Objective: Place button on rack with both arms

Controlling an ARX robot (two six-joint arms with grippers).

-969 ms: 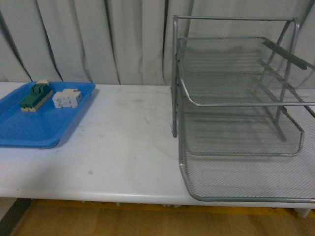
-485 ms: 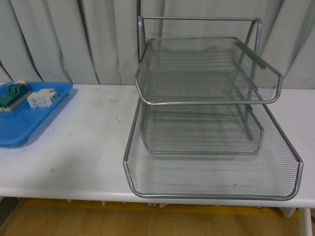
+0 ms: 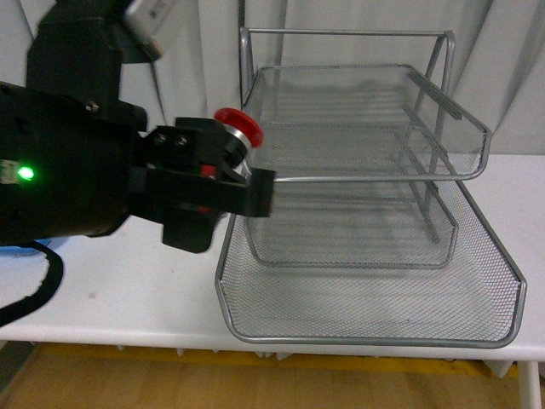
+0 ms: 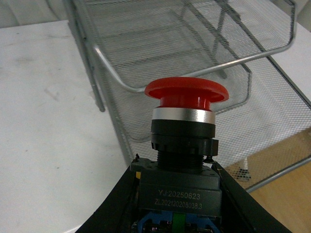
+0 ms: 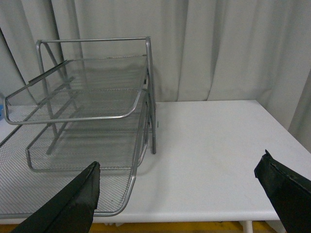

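Observation:
The button (image 3: 237, 124) has a round red cap on a black body and is held up in the air. My left gripper (image 3: 223, 164) is shut on that body, just left of the rack's (image 3: 366, 178) top tier front corner. In the left wrist view the button (image 4: 186, 92) stands upright, its black body clamped in my left gripper (image 4: 177, 194), with the silver mesh rack (image 4: 116, 77) behind it. My right gripper (image 5: 177, 194) is open and empty, well above the white table to the right of the rack (image 5: 87, 118). It does not show in the front view.
The rack stands on a white table (image 3: 128, 281) with grey curtains (image 3: 358, 17) behind. The bulky black left arm (image 3: 68, 162) fills the left of the front view, and a black cable (image 3: 38, 294) hangs below it. The table's front edge and wooden floor (image 3: 128, 379) lie below.
The front view shifted a little to the right, bringing the whole rack into view. My left arm has since come into view from the left, holding the button up beside the rack's top tier.

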